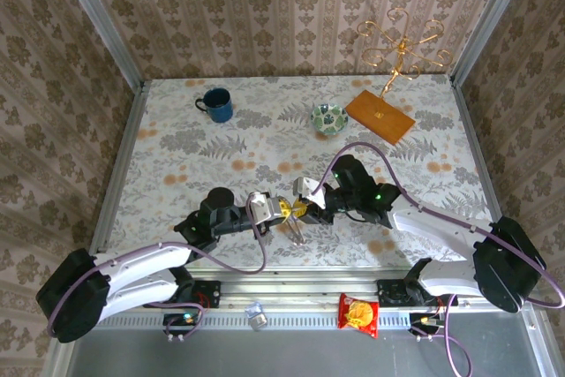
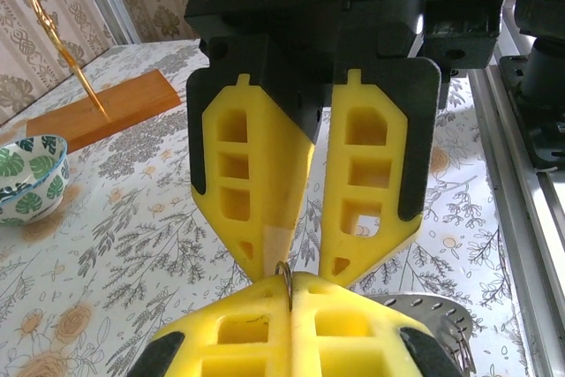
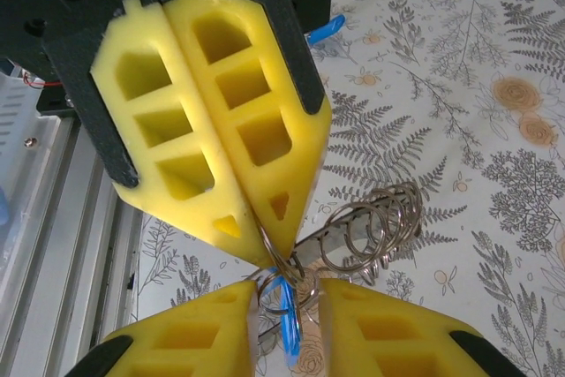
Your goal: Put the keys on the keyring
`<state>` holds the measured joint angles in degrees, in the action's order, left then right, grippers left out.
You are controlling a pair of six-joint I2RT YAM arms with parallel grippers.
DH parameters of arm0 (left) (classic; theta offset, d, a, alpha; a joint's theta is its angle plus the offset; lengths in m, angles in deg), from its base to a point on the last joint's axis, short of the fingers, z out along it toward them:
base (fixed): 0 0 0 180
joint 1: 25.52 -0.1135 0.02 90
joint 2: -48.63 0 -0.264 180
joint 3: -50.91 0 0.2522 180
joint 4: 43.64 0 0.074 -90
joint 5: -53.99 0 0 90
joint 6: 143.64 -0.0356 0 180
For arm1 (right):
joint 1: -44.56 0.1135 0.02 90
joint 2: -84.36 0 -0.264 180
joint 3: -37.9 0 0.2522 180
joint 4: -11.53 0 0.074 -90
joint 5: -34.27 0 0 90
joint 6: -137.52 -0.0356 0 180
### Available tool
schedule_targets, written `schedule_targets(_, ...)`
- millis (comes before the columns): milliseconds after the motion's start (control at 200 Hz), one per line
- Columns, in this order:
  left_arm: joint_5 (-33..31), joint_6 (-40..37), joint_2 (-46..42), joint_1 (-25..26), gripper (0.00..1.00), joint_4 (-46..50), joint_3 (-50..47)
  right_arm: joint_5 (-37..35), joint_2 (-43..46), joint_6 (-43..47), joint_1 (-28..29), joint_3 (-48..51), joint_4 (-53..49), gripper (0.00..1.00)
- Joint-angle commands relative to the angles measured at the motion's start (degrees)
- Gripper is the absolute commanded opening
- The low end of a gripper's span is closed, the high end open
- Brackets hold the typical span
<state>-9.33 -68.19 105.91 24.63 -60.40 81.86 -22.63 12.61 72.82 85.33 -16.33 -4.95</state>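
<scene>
**Yellow fingertips meeting tip to tip at the keyring, near side of the bowl**

We are taking the green leaf-patterned bowl (image 1: 329, 117) as our landmark. Both grippers are meeting on the bowl's near side, a little to its left and well apart from it. The left gripper (image 1: 284, 210) is pointing right and the right gripper (image 1: 303, 208) is pointing left, their tips almost touching.

The left fingers (image 2: 238, 337) are pressing together and pinching a thin wire loop (image 2: 284, 282) at their very tips. We are not able to tell whether that loop belongs to the keyring or to a key.

The right fingers (image 3: 388, 337) are standing slightly apart. A blue key (image 3: 287, 320) is sitting in the gap between them, and we are not seeing either pad clearly touching it.

The keyring (image 3: 375, 227) is showing as a bunch of silvery wire loops on a flat metal strip. It is sticking out just beside the two pairs of tips, on the bowl's near side. We cannot tell whether it is resting on the floral tablecloth or hanging clear of it.

A blue mug (image 1: 214, 104) is standing well to the bowl's left. An orange wooden base (image 1: 380, 116) is lying just to the bowl's right, carrying a gold wire stand (image 1: 402, 46). A red snack packet (image 1: 359, 313) is lying on the rail, far on the bowl's near side.
</scene>
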Motion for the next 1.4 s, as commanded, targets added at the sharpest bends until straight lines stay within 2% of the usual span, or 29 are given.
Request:
schedule_targets(0, 3.22, 1.52, 0.28, -0.43, 0.00, -3.49, -0.45, 1.44, -0.57, 0.19, -0.21, -0.84, 2.89, 0.25)
schedule_targets(315, 5.26, 2.79, 1.06, -0.76, 0.00, -5.45, -0.66, 2.98, -1.07, 0.19, -0.20, -0.93, 3.93, 0.19)
schedule_targets(370, 5.54, 3.19, 1.13, -0.85, 0.00, -6.06, -0.79, 3.60, -1.30, 0.10, -0.28, -0.88, 4.37, 0.16)
schedule_targets(500, 5.72, 3.97, 1.09, -1.37, 0.00, -7.33, -1.58, 6.01, -1.58, 0.16, -0.45, -0.41, 5.91, 0.00)
schedule_targets(615, 4.89, 4.77, 1.04, -2.25, 0.00, -8.58, -2.90, 6.47, -1.56, 1.25, -0.79, -0.68, 4.58, 0.00)
schedule_targets(730, 3.12, 4.41, 0.44, -2.36, 0.16, -7.07, -2.83, 5.93, -2.05, 3.83, -0.85, -2.81, -0.39, 0.00)
schedule_targets(880, 1.67, 1.19, -1.23, -2.36, 0.18, 0.26, -0.75, 4.91, -2.85, 6.99, -0.71, -6.20, -6.73, 0.00)
schedule_targets(1080, 0.92, -1.94, -2.21, -2.29, 0.14, 7.31, 1.54, 2.83, -3.92, 11.11, 0.65, -10.39, -14.30, 0.00)
schedule_targets(1235, 0.81, -3.33, -1.66, -2.31, 0.00, 8.84, 2.63, 1.71, -4.55, 12.84, 2.36, -12.79, -17.77, 0.00)
schedule_targets(1355, 0.50, -3.73, -1.55, -2.34, 0.00, 8.82, 2.85, 1.14, -4.06, 10.79, 2.09, -12.28, -16.16, 0.00)
schedule_targets(1390, 0.48, -3.65, -1.64, -2.29, 0.00, 8.88, 2.85, 0.40, -3.66, 9.80, 1.68, -11.65, -15.10, 0.08)
